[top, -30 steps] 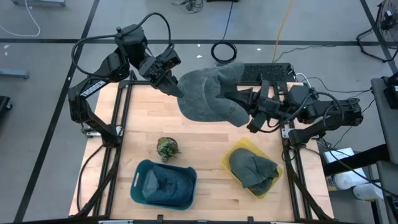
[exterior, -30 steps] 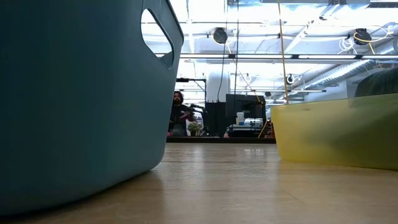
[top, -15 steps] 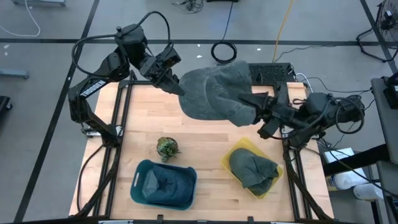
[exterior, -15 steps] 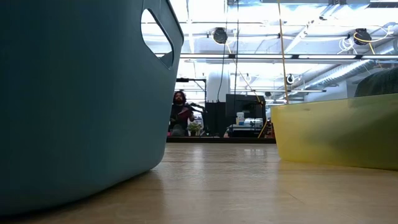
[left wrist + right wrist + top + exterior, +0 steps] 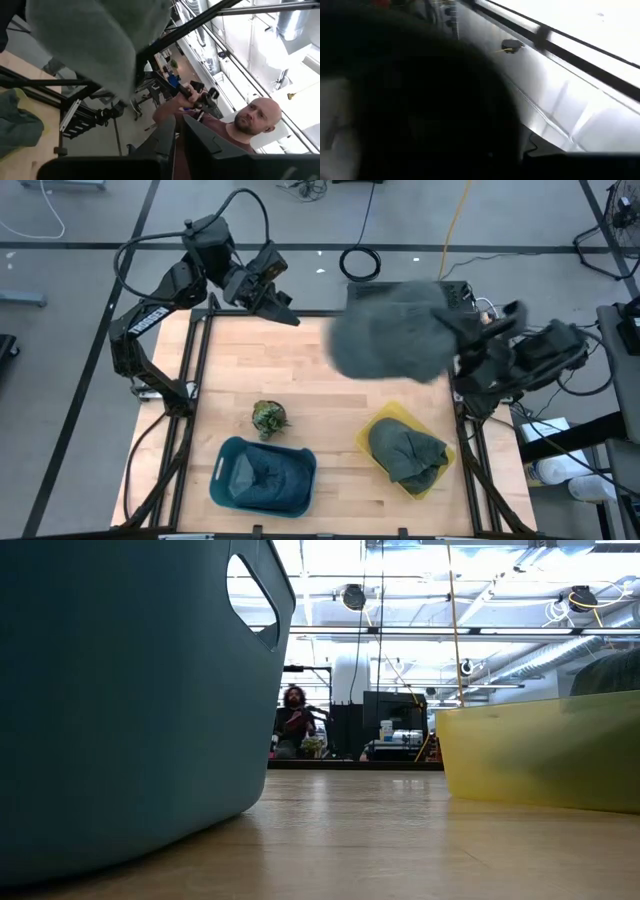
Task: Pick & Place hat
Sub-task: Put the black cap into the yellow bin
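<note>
Overhead, blurred grey hat (image 5: 390, 330) at right end effector (image 5: 462, 340), a finger seen over its edge

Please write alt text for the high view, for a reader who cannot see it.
A grey fabric hat hangs from the right gripper above the wooden table; the left gripper is apart from it. Below sit a teal bin and a yellow tray.

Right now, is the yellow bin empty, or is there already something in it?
Not empty. In the high view the yellow bin already holds a crumpled grey-green hat. A second grey hat hangs in the air at the right gripper.
</note>
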`<state>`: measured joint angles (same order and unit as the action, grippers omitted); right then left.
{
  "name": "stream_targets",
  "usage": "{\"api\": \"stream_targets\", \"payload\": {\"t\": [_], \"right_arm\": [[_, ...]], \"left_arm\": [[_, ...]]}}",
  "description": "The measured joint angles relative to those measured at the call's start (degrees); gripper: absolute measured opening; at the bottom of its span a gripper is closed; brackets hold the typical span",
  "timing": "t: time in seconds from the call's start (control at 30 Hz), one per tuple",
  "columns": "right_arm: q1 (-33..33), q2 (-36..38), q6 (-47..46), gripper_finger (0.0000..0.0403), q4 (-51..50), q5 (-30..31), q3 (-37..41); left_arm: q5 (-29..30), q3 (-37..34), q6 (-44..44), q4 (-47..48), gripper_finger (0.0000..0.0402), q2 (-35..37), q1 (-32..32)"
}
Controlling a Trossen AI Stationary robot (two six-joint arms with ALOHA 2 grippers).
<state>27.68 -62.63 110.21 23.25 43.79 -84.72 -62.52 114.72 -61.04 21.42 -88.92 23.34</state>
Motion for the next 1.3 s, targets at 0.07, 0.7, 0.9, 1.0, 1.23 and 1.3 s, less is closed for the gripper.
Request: {"api": "stream_targets", "payload": {"t": [0.07,0.7,0.9,1.0,1.23,1.3], "right_arm": [[0.45,0.2,-0.03,0.0002,3.66,-0.01,-0.05],[0.57,-0.44,-31.29,0.0002,-13.35,18.94,-0.05],[0.57,-0.48,-55.06,0.0002,-38.13,20.81,-0.05],[0.57,-0.52,-67.76,0.0002,-49.99,20.74,-0.03],[2.77,-1.15,-91.61,0.0002,-65.72,20.63,-0.03],[3.69,-1.56,-95.7,0.0002,-67.71,20.48,-0.03]], "left_arm": [[0.02,0.0,0.81,0.11,0.0037,0.0,0.0],[-0.64,0.0,2.52,0.22,0.0037,0.0,-0.05],[-0.64,0.0,2.0,0.21,0.0037,0.0,-0.05],[-0.66,0.0,1.34,0.22,0.0037,0.0,-0.05],[-4.65,0.0,-1.63,0.2,0.0037,0.0,-0.21],[-5.03,0.0,-2.16,0.18,0.0037,0.0,-0.58]]}}
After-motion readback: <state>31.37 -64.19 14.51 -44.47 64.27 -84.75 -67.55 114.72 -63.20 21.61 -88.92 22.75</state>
